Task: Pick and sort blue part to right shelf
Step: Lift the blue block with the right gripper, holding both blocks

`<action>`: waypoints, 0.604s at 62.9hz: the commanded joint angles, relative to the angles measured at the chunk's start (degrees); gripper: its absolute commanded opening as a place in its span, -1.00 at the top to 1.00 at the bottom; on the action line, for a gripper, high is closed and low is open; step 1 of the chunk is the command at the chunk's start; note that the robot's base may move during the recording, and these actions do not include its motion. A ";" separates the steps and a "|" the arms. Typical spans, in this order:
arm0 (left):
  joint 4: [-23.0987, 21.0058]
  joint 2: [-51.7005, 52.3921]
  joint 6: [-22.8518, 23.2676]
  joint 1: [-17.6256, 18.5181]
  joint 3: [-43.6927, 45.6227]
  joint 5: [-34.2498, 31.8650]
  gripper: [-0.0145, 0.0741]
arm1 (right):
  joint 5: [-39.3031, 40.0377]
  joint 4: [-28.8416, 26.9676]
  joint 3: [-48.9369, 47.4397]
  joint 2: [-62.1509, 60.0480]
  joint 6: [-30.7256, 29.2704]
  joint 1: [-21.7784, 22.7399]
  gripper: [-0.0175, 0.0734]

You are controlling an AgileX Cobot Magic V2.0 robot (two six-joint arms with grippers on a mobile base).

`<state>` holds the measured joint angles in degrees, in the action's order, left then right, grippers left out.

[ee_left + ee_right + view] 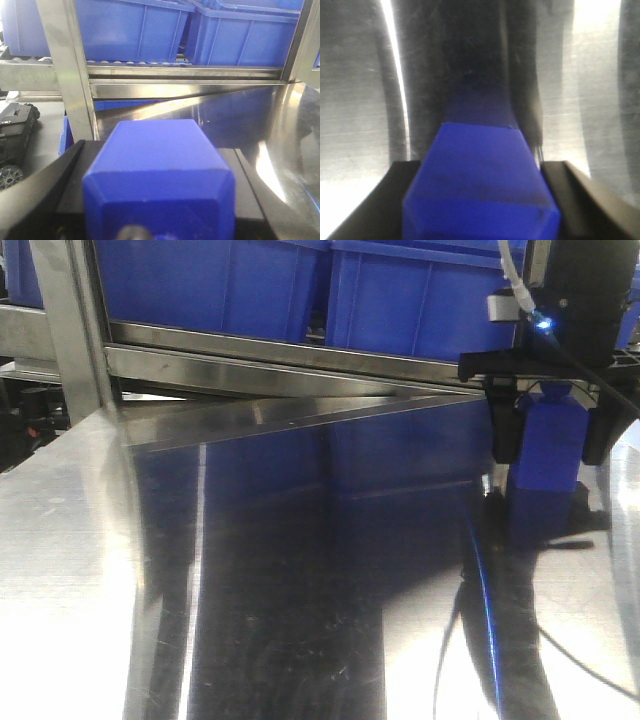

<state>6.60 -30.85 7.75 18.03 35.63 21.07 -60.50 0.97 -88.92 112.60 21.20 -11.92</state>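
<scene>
Exterior front-facing view: the right gripper (547, 455) hangs at the upper right, its black fingers (502, 435) clenched on either side of the blue part (545, 465), which stands upright between them; the part's base lies at or just above the polished steel desk (300, 590), and contact with the desk cannot be told because of the reflection beneath it. Behind, a shelf (280, 350) carries blue bins (420, 295), and a steel post (75, 330) rises at the left. The left gripper does not appear here. Left wrist-mounted view: the left gripper (157, 147) fills the foreground, its black fingers (50, 190) flanking a second blue part (160, 170) with a bevelled top; whether the fingers press on it or merely stand beside it cannot be told. Beyond it are the steel post (70, 75), the shelf (190, 87) with the blue bins (130, 30), and the desk (280, 135) at the right; a black object (15, 130) lies at the far left, past the post. Right wrist-mounted view: looking down on the desk (355, 100), the right gripper (480, 165) shows both dark fingers (380, 200) tight against the sides of the blue part (480, 175), whose dim reflection runs up the steel surface ahead of it
</scene>
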 commanded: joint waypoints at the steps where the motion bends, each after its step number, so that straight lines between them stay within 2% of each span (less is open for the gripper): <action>1: -0.51 0.17 0.95 0.31 1.67 -5.07 -0.04 | 1.14 0.88 -2.06 -3.50 0.03 -0.06 -0.15; 4: -0.07 0.43 0.95 0.31 1.67 -4.39 -0.04 | 1.22 0.88 -2.06 -3.63 0.03 -0.06 0.01; 7: 0.59 0.89 0.95 0.31 1.67 -3.54 -0.04 | 1.22 0.88 -2.06 -3.76 0.03 -0.06 0.07; 14: 3.27 2.46 0.95 0.31 1.67 -0.12 -0.04 | 1.22 0.88 -2.06 -4.46 0.03 -0.06 0.07; 26: 9.77 7.59 4.41 0.22 0.47 4.85 -0.03 | 1.61 1.87 -2.06 -7.46 -0.58 -0.06 0.07; 38: 14.46 15.87 10.98 0.22 -3.95 7.22 -0.03 | 2.19 5.95 -0.13 -12.24 -0.71 -0.89 0.07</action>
<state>18.19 -17.89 15.36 18.03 31.90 31.25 -60.03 3.62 -88.67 106.33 20.98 -12.29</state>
